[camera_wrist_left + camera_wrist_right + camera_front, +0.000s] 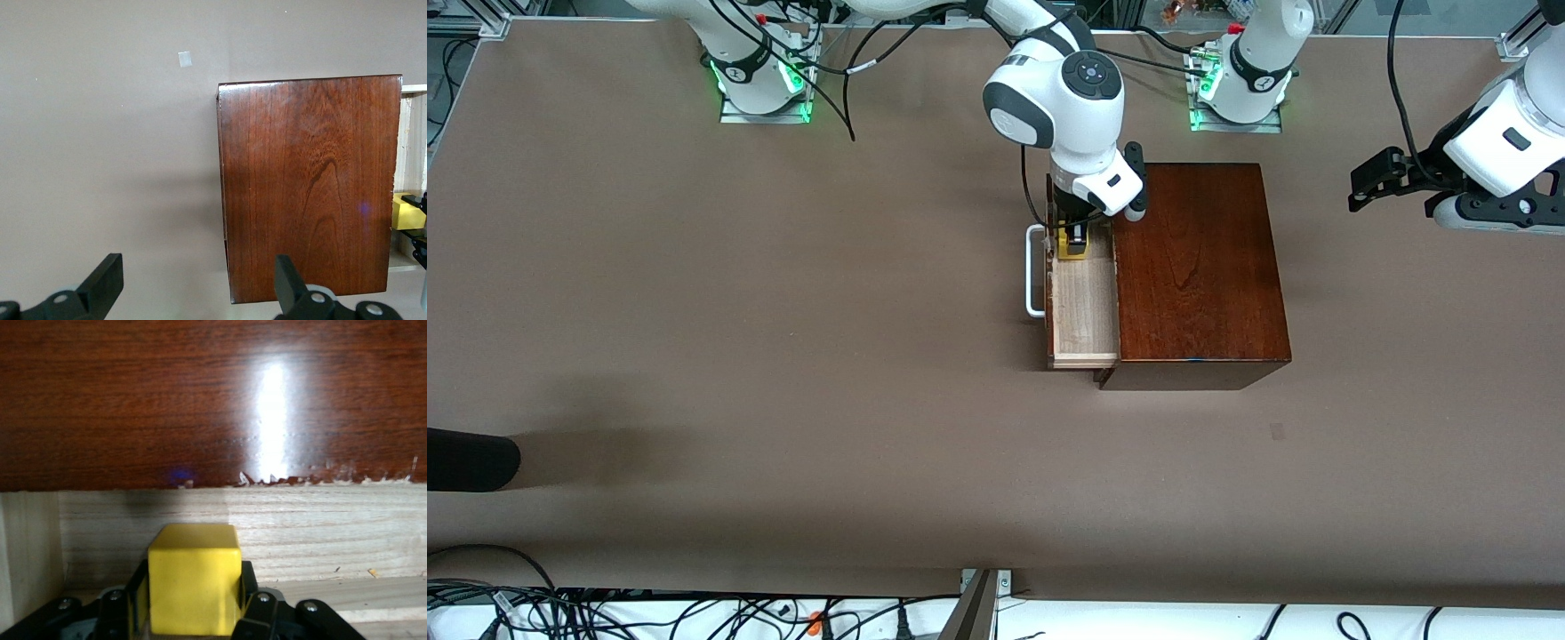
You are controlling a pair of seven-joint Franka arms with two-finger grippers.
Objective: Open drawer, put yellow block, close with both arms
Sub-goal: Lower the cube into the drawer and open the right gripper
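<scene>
Inside the drawer [1083, 307], the right gripper [193, 613] clamps the yellow block [194, 587].

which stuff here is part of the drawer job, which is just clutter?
Job:
- drawer, pulled open
- yellow block, held in the drawer by the right gripper, jaws shut on it
- wooden box
- left gripper, jaws open, waiting at the left arm's end of the table

Clutter:
- black object at the table edge
- pale tape patch

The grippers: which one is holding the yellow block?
The right gripper, over the open drawer, clamps the yellow block. The left gripper is open and empty.
</scene>
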